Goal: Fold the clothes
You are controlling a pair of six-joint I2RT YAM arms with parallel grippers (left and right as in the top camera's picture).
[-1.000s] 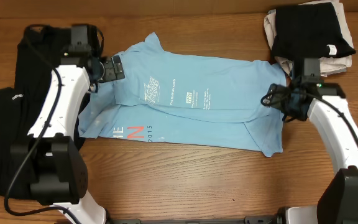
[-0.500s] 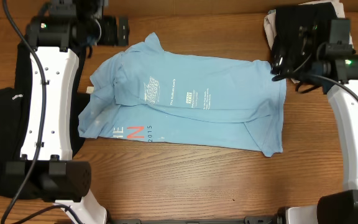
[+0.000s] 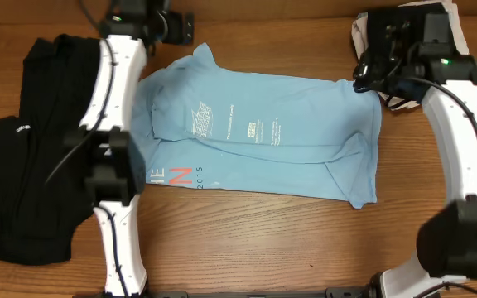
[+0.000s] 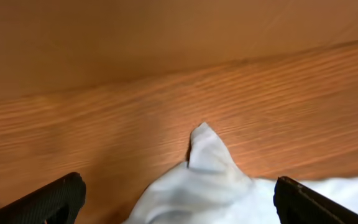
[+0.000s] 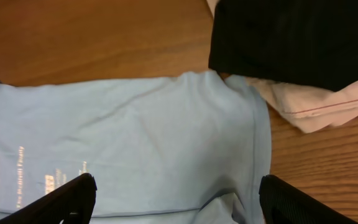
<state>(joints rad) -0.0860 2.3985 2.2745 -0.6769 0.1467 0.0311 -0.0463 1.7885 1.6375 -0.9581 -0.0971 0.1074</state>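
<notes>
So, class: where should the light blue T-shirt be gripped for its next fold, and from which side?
Probably the T-shirt's far right corner, from the right: it lies flat, its edge touching the cream cloth, and the right gripper hangs open directly above.

I count one light blue T-shirt [image 3: 263, 141], two lots of black clothing, a black heap [image 3: 31, 157] by the left arm and a black garment [image 5: 291, 37] by the right arm, one cream cloth [image 5: 319, 102], one wooden table [image 3: 247, 240], and two grippers: left gripper [image 4: 182, 202], right gripper [image 5: 182, 199]
</notes>
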